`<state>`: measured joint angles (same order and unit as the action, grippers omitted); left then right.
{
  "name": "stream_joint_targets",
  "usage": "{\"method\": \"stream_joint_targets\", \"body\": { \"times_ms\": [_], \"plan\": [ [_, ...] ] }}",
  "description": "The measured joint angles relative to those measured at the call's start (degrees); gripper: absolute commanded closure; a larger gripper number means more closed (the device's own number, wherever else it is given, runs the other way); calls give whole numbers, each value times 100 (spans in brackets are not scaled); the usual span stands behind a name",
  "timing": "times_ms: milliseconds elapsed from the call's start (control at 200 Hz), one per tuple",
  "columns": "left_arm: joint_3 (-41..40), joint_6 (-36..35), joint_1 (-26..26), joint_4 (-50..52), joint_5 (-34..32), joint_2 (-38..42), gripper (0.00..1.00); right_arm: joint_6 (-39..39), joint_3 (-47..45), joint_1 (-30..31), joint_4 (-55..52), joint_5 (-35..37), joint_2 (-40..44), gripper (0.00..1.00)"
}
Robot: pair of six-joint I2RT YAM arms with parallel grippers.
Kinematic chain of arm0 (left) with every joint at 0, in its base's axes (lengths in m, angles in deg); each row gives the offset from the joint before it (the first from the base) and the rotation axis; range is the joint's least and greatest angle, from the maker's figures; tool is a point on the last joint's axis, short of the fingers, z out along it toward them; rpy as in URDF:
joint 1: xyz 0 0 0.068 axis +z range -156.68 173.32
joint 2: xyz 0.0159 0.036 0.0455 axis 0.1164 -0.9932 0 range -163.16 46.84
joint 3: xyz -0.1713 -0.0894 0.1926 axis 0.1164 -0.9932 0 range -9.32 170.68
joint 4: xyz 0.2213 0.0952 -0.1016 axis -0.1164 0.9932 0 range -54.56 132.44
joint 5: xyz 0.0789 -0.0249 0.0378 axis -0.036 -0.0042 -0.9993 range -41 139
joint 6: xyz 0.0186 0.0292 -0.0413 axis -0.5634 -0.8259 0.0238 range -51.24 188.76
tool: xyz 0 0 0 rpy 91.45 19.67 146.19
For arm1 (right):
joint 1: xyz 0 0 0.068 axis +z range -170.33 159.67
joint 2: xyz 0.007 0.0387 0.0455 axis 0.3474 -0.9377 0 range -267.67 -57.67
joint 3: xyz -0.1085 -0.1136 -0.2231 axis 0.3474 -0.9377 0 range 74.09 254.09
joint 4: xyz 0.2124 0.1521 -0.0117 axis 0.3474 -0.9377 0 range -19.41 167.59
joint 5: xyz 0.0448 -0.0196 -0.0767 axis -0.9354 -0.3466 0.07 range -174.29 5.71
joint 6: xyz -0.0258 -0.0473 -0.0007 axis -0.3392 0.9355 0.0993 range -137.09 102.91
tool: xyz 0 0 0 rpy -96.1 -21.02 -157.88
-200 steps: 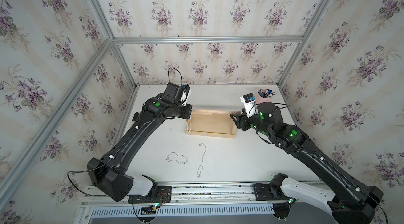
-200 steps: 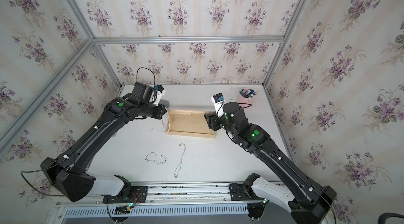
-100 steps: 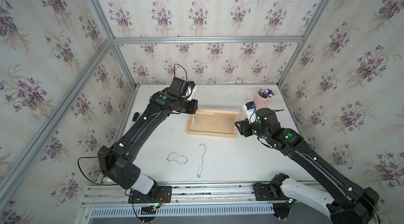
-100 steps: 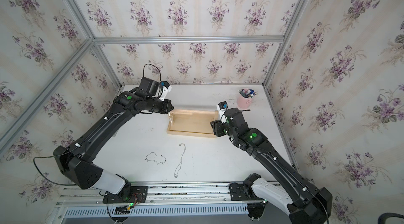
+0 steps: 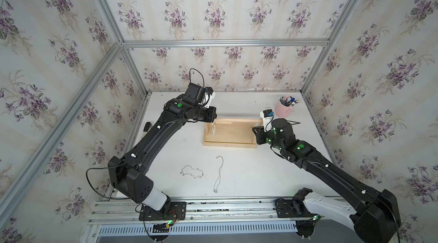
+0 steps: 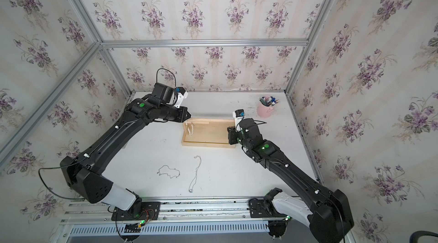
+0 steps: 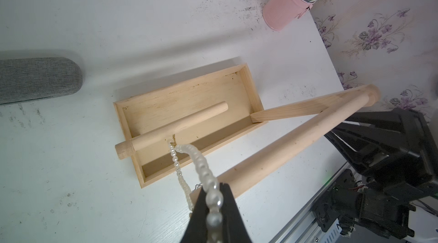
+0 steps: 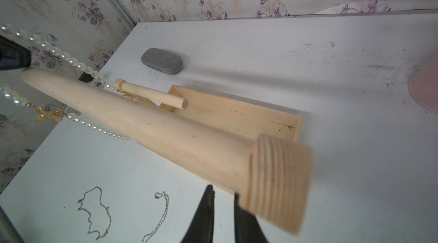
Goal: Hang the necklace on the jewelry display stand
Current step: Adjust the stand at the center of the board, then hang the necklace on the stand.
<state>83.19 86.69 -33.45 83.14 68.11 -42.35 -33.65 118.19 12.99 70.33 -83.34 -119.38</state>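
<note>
Both arms (image 5: 151, 139) are matte black with white base links (image 5: 156, 198), green dots (image 5: 180, 105), thin black cables (image 5: 86, 177), white wrist cameras (image 5: 266, 118) and a wedge-fingered black right gripper (image 8: 222, 190).

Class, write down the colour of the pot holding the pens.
The pot is pale pink, seen best in the left wrist view.

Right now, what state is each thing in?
pearl necklace: looped over the rail, pinched at one end
left gripper: shut on the pearl necklace
right gripper: nearly closed, empty
jewelry display stand: upright
dark chain: loose on table
silver chain: loose on table
pink cup: upright, holding pens
grey case: closed
</note>
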Motion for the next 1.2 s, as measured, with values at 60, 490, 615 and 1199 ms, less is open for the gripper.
{"method": "stream_joint_targets", "body": {
  "times_ms": [60, 490, 615, 1199],
  "plan": [
    [66, -2, 17, 0, 20, -46, 96, -66, -48, 0, 168, 94, -24, 87],
    [476, -107, 129, -26, 369, -293, 96, -448, 356, -2, -369, 632, 367, 39],
    [356, -103, 129, -72, 481, -258, 96, -509, 411, -2, -796, 758, 570, 34],
    [-413, 514, 24, -444, 369, 402, 97, -57, 496, -1123, -632, -13, 85, 28]
  ]
}}
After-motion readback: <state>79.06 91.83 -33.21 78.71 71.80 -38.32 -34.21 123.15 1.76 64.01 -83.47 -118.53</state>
